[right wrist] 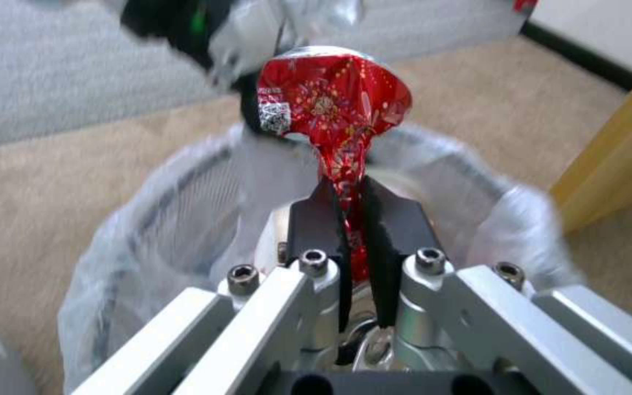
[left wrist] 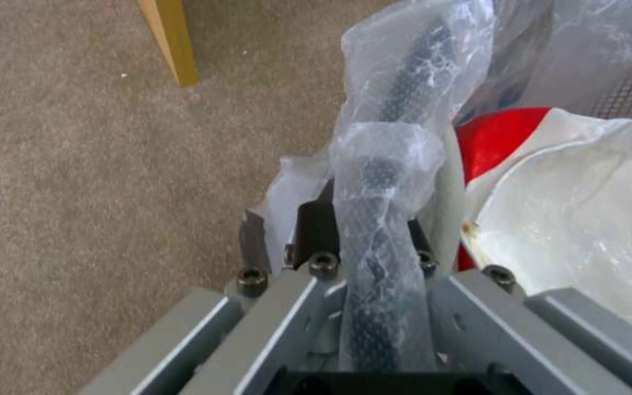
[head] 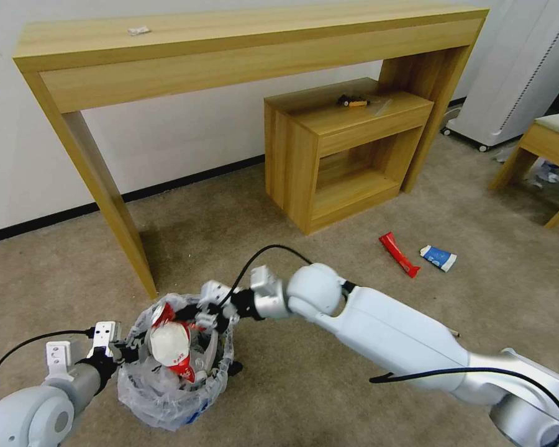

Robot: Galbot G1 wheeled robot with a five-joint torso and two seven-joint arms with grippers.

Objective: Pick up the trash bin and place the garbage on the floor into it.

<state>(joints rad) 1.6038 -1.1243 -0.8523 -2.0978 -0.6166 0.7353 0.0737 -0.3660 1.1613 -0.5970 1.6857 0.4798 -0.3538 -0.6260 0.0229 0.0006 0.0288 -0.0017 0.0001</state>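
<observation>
Beige carpet floor (head: 329, 385), wooden console against wall at 12 o'clock. Left hand (left wrist: 364, 241) clamped on trash bin (head: 171, 397) rim at 7 o'clock; right hand (right wrist: 351, 214) pinched red can (right wrist: 331, 104) above it. Red packet (head: 399, 253), blue-white cup (head: 438, 257) at 3 o'clock.

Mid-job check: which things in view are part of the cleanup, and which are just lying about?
Job:
- trash bin, rim held by left gripper
- red can, pinched in right gripper over the bin
- red-white cup inside the bin
- red packet and blue-white cup on the floor

Lying about:
- console table
- small shelf unit
</observation>
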